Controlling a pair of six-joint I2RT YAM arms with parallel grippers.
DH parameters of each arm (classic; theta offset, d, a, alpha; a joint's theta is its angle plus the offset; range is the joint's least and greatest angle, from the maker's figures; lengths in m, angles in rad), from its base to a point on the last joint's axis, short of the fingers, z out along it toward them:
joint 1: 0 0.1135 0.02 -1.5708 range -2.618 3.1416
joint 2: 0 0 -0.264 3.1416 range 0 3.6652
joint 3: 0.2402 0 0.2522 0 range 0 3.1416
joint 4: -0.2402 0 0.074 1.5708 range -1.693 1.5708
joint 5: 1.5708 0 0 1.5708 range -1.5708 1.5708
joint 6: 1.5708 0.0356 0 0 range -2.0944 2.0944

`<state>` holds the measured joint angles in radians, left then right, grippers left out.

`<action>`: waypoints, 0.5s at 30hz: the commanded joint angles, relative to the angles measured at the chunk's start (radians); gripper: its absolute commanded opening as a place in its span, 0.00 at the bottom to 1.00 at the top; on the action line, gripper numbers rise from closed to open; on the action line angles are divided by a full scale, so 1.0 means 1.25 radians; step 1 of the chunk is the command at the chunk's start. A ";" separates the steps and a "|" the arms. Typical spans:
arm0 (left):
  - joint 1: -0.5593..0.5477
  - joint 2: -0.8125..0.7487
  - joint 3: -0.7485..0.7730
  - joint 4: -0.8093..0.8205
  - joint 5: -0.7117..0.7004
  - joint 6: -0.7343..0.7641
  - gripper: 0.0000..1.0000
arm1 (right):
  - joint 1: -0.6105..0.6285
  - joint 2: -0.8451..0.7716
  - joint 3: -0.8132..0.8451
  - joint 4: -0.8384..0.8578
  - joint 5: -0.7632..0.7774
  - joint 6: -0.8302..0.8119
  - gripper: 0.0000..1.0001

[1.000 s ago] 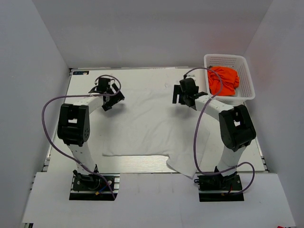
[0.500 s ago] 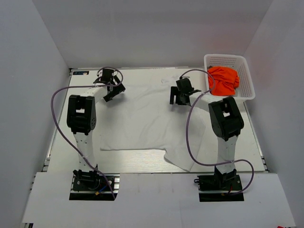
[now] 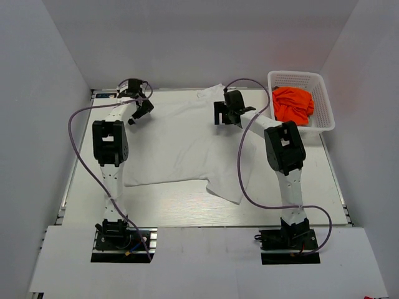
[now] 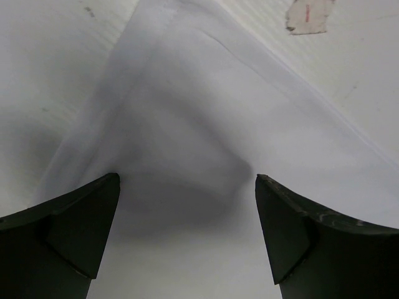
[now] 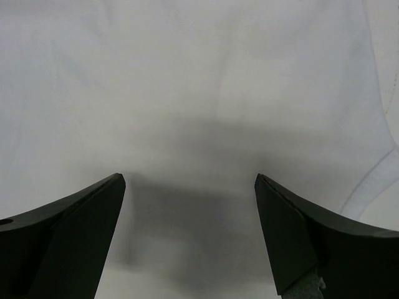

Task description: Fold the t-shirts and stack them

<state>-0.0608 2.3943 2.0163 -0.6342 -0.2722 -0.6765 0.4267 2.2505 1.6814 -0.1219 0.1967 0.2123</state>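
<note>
Top external: white t-shirt (image 3: pixel 181 143) lies spread mid-bench toward far edge; basket (image 3: pixel 297 74) at far-right corner holds bunched orange t-shirt (image 3: pixel 293 104); left gripper (image 3: pixel 138 113), right gripper (image 3: pixel 223 116) both gape wide, empty, white cloth directly beneath each, neither nearer.

Bare counter (image 3: pixel 168 208) along the near edge and down both sides of the white t-shirt (image 3: pixel 181 143). Far right corner blocked by the white mesh basket (image 3: pixel 325 99) with the orange t-shirt (image 3: pixel 293 104) inside. Walls (image 3: pixel 37 124) close on left, far, right.
</note>
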 commanded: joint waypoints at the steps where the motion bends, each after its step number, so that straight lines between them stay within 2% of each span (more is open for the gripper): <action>1: 0.004 -0.094 -0.032 -0.072 -0.014 0.020 1.00 | 0.005 -0.096 0.004 0.015 -0.026 -0.036 0.90; 5: 0.004 -0.282 -0.216 -0.031 -0.030 0.027 1.00 | 0.013 -0.244 -0.206 0.124 -0.048 -0.037 0.90; 9: -0.013 -0.545 -0.531 -0.007 -0.056 -0.034 1.00 | 0.018 -0.374 -0.391 0.204 -0.066 0.006 0.90; 11: -0.013 -0.633 -0.688 -0.007 -0.056 -0.105 1.00 | 0.024 -0.420 -0.459 0.238 -0.082 0.028 0.90; 13: -0.013 -0.748 -0.773 -0.030 -0.049 -0.140 1.00 | 0.026 -0.464 -0.476 0.242 -0.081 0.037 0.90; 15: -0.013 -0.812 -0.863 -0.055 -0.023 -0.161 1.00 | 0.027 -0.475 -0.492 0.253 -0.073 0.073 0.90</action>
<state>-0.0769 1.4517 1.0420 -0.6567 -0.3153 -0.7910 0.4568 1.6855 1.0904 0.1097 0.1108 0.2428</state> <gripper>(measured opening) 0.996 0.904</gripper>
